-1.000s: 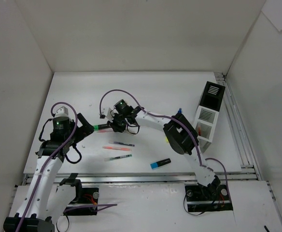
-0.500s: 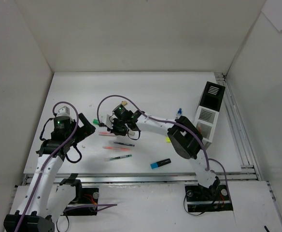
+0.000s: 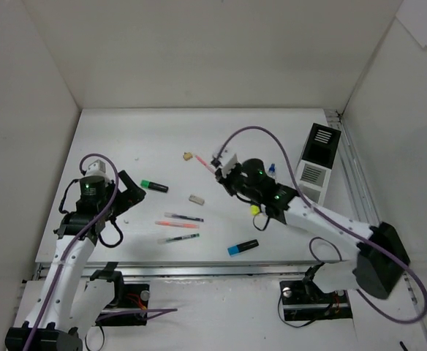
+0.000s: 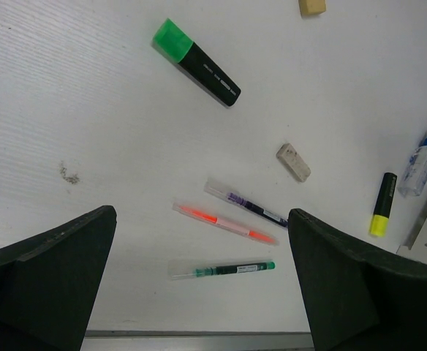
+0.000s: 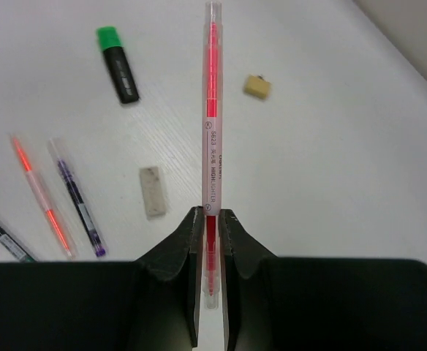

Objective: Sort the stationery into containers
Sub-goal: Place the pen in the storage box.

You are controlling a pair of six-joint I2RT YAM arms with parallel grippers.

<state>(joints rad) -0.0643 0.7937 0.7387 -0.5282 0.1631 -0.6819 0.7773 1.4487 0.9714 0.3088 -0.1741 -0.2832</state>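
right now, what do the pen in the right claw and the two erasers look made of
The pen in the right claw: likely clear, smooth plastic; the red core shows through the barrel. The grey-white eraser: probably matte rubber or vinyl, dull and speckled. The tan eraser: seems matte rubber too, no shine.
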